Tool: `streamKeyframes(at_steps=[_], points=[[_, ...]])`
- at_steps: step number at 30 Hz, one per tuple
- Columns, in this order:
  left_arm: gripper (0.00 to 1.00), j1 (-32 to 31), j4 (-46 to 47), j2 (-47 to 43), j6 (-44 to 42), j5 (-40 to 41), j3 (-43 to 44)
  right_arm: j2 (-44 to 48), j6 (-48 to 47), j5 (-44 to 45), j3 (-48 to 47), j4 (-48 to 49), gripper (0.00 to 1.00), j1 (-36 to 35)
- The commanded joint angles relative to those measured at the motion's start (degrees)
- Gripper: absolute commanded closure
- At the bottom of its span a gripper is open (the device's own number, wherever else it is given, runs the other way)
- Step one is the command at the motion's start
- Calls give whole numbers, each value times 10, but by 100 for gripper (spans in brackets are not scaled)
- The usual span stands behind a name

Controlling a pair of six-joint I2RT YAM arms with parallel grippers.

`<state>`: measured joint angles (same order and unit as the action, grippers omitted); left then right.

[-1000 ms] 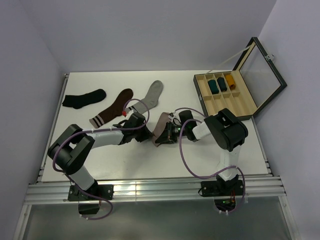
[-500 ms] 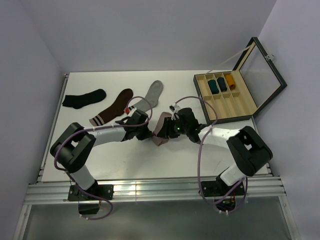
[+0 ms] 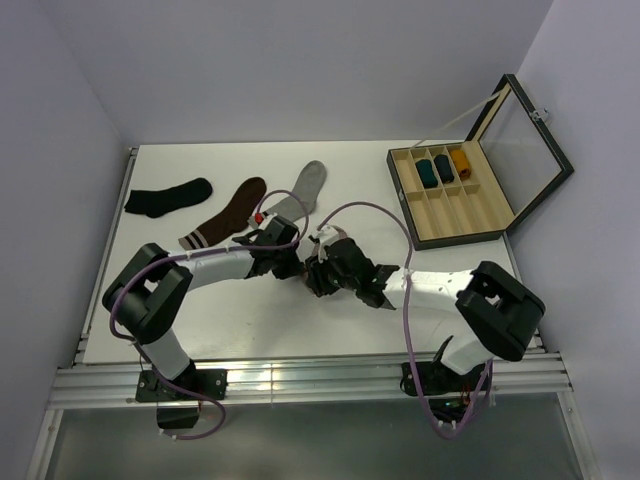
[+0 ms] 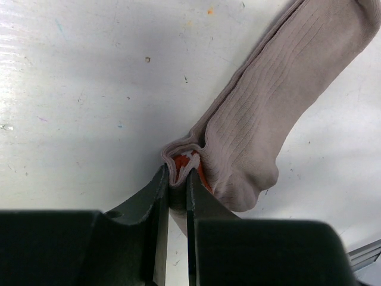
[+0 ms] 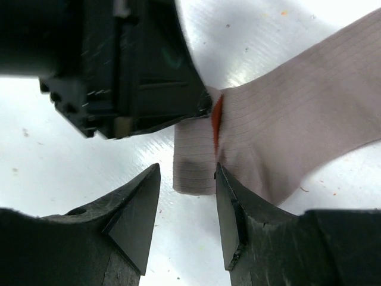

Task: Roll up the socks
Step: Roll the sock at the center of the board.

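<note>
Left wrist view gives the clearest look: the left gripper [image 4: 177, 185] has its jaws nearly together, pinching the folded cuff edge of the pink sock [image 4: 280, 119], with a sliver of red stripe showing in the fold. The rest of that sock trails away flat on the white table [image 3: 200, 310].

From the right wrist, the right gripper [image 5: 187, 170] stands with its jaws apart and nothing between them, poised just over the cuff end beside the other gripper.

From above, the pink sock lies to the left of the wooden box [image 3: 460, 237] and a little nearer the arm bases, mostly hidden under both grippers. The grey sock [image 3: 305, 190] lies left of the box too, further back and well apart from the pink one.

I'd judge the pink sock to be light, limp and ribbed. It has no stiffness at all, so it will sag and unfold wherever it isn't pinned. It looks grippy rather than slippery, and not fragile. The doubled cuff is the thickest, firmest spot to take hold of. A pinch across the fold there should keep both layers together while the free end is rolled up.
</note>
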<state>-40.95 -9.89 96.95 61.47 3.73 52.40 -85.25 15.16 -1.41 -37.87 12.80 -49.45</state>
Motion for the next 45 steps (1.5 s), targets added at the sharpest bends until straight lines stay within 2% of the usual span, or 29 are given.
streamKeyframes(at_steps=[1, 10, 19, 22, 23, 26, 29, 30, 32, 33, 34, 37, 41, 45], points=[[96, -2, -23, 11, -19, -6, 18, -12, -47, 59, -12, 19, 50, -27], [96, -2, -26, 11, -20, -8, 23, -63, -67, 110, -42, -4, 51, -66], [96, -2, -32, 8, -22, -14, 29, -112, -54, 143, -63, -47, 56, -68], [94, -2, -32, 7, -23, -14, 30, -111, -51, 136, -61, -52, 71, -69], [93, -2, -31, 5, -22, -13, 30, -109, -47, 126, -60, -55, 83, -69], [82, -2, -24, -7, -19, -8, 23, -98, -33, 100, -61, -64, 100, -65], [67, -1, -13, -30, -7, 5, 9, -89, -3, 37, -61, -69, 100, -53], [56, 1, -7, -37, 0, 8, -1, -87, 6, 17, -60, -67, 100, -42], [45, 3, 5, -60, 10, 17, -11, -84, 36, -52, -62, -65, 100, -29], [32, 5, 8, -68, 19, 22, -21, -84, 46, -70, -65, -66, 100, -21], [28, 6, 16, -83, 23, 25, -27, -85, 55, -108, -65, -66, 100, -6], [21, 8, 24, -113, 44, 44, -48, -89, 100, -166, -63, -47, 100, 28], [20, 9, 40, -148, 66, 60, -78, -111, 164, -291, -36, 28, 100, 89], [21, 10, 54, -156, 71, 47, -100, -153, 211, -366, -22, 80, 100, 129]])
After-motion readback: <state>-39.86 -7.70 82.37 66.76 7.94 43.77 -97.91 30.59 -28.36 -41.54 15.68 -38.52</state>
